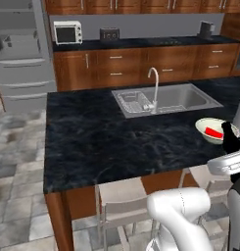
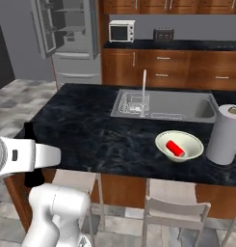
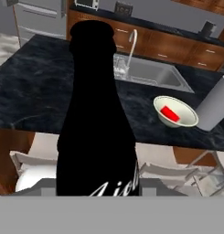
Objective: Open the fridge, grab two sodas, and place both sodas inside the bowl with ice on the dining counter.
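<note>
black soda bottle (image 3: 97,119): rigid, smooth, likely slippery, moderately light; best gripped at the broad lower body, where the tool appears clamped on it; neck too narrow.

Stone, steel and wood
Dining counter (image 2: 90,130) glossy black marbled stone on wood; sink (image 2: 177,103) brushed steel; bottle (image 3: 97,123) matt black.

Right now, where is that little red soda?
The small red soda lies inside the pale cream-green bowl on the black marbled dining counter, between the steel sink and the white paper-towel roll.
</note>
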Robot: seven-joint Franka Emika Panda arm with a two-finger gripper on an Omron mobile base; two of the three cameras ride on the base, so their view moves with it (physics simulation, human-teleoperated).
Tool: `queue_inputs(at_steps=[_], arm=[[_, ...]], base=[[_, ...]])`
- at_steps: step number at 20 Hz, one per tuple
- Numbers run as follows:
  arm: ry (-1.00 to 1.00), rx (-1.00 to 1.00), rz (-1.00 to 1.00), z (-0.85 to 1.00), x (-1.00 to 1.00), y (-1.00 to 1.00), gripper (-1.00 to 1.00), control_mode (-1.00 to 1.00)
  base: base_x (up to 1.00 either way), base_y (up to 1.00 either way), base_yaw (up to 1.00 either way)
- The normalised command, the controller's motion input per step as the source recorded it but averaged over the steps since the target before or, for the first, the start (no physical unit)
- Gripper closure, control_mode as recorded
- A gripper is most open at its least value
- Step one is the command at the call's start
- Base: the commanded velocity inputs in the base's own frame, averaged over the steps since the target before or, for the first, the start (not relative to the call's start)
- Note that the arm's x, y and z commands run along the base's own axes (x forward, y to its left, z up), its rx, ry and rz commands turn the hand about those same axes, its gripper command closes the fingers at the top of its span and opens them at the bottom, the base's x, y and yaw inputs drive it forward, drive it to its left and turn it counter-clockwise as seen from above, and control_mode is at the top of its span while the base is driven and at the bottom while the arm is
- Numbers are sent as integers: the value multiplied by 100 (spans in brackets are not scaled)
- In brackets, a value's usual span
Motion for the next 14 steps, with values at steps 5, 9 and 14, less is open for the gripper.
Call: queue_inputs(at_steps=[5, 9, 14], arm=[[0, 0, 0, 0, 0, 0, 100, 100], [0, 0, 0, 0, 0, 0, 100, 100], [0, 0, 0, 0, 0, 0, 100, 100]], base=[[18, -100, -2], [47, -97, -2], [60, -44, 0]])
